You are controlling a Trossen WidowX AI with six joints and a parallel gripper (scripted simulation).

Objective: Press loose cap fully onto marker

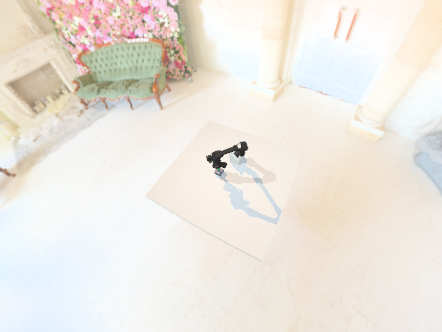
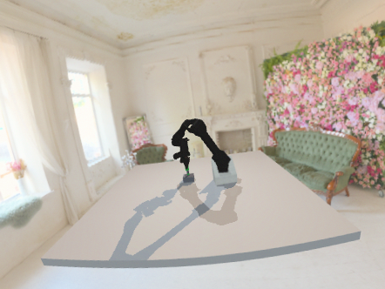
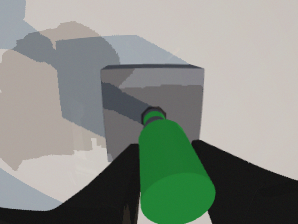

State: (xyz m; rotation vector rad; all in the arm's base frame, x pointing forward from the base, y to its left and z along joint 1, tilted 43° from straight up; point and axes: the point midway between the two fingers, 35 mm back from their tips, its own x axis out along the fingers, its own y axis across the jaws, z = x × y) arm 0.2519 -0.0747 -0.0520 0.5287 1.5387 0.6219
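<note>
seen from the wrist: gripper (image 3: 174, 183) clamped on the green cap (image 3: 172, 175), one black finger (image 3: 113, 189) at 9 o'clock of the cap and the other at 3 o'clock. cap pointed down and forward, its narrow end right at the dark tip of the marker (image 3: 153, 115). could not tell whether the cap was already touching the tip or just above it. marker stood upright in the grey holder block (image 3: 154, 108), near the centre of the block's top face, at 12 o'clock from the cap. block rested on the pale table (image 3: 253, 36), with grey and brownish shadows at 9 and 10 o'clock of it. seen from the exterior: black arm (image 2: 198, 139) bent over from its grey base (image 2: 224, 175), gripper (image 2: 186, 167) directly above the holder block (image 2: 188, 177), a small green spot of the cap (image 2: 187, 170) between them. block at 9 o'clock of the base, near it but apart. from the top view: arm (image 1: 227, 153) only small and dark on the table (image 1: 195, 200), cap and marker too small to make out.
</note>
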